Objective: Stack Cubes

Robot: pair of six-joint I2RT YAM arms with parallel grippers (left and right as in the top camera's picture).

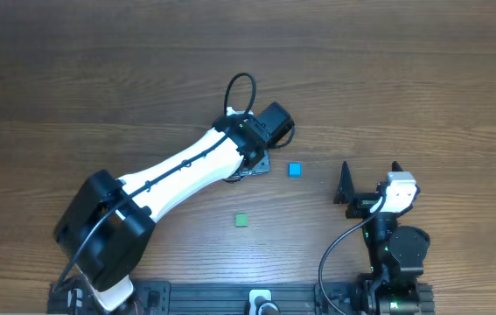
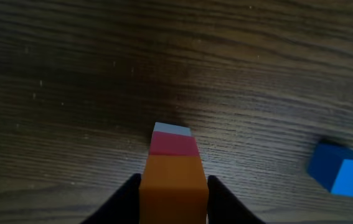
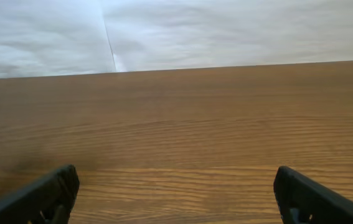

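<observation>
Orange cube: it is clamped between the two dark fingers (image 2: 123, 200) of my left gripper (image 2: 173, 180), one finger pressed to each of its side faces.
Left gripper: closed on the orange cube (image 2: 173, 196), out over the middle of the table, far from my base. From above, my own wrist hides the fingers.
Red cube: it sits straight under the orange one (image 2: 174, 144), with its edges lined up. I cannot tell whether the two touch.
Pale cube: a light grey-blue cube (image 2: 172, 129) shows as a thin strip beneath the red cube, at the foot of the column, on the wood.
Blue cube: it lies on the table to the right of the column (image 2: 341, 171), apart from it, turned a little askew. From above it sits (image 1: 295, 170) between my left wrist and my right gripper.
Green cube: it rests on its own (image 1: 241, 220), nearer to my bases than the blue cube and a little left of it, well apart from the column.
Right gripper: it is spread wide with nothing between the fingers (image 3: 48, 196), well above bare wood (image 3: 176, 193). It is at the right of the table (image 1: 368, 182), close to its own base, to the right of the blue cube.
Left arm: the white arm (image 1: 178, 171) slants from the near left corner out to the middle, with a black cable (image 1: 241, 87) looping at the wrist.
Table: brown wood with the grain running left to right (image 1: 99, 70).
Far edge: a white sheet (image 3: 226, 31) stands behind the table ahead of my right gripper.
</observation>
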